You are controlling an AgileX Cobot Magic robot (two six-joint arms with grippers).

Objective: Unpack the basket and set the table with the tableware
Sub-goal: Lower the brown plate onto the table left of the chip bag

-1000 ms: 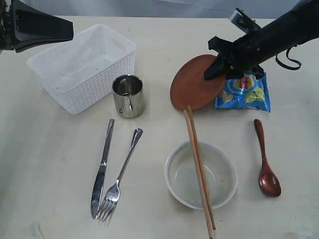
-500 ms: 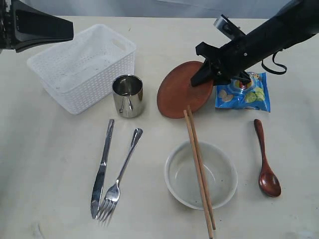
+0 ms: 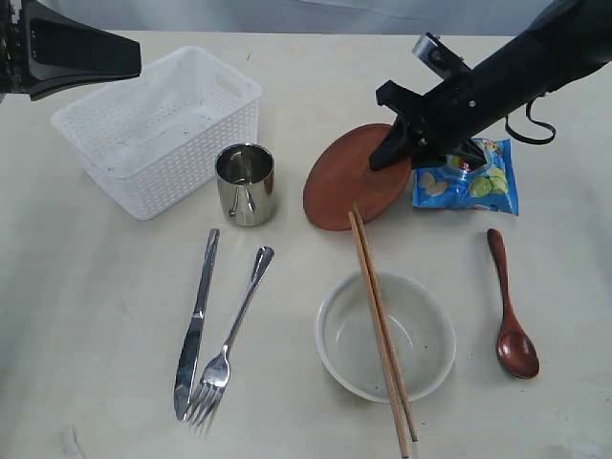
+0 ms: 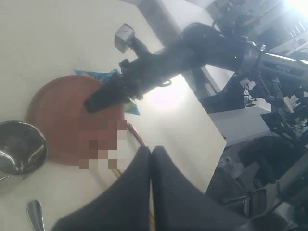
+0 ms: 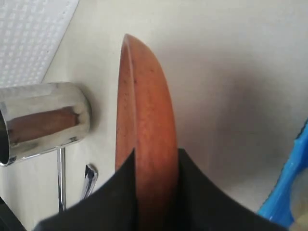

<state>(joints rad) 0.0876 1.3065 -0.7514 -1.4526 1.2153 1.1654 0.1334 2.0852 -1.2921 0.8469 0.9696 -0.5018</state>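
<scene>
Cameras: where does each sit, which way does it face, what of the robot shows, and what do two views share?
Exterior view: above the table, looking down; left arm and right gripper show.
Left wrist view: on the left arm, facing past its shut left gripper toward the plate.
Right wrist view: on the right arm, facing along its fingers clamped on the plate; cup beyond.
Shared: left wrist and exterior both show the right gripper on the plate.

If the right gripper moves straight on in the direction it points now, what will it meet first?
Probably the table. The right gripper, jaws shut on the tilted plate, aims down between the cup and the chopsticks; the plate's low rim would touch first. Depth is unclear.
</scene>
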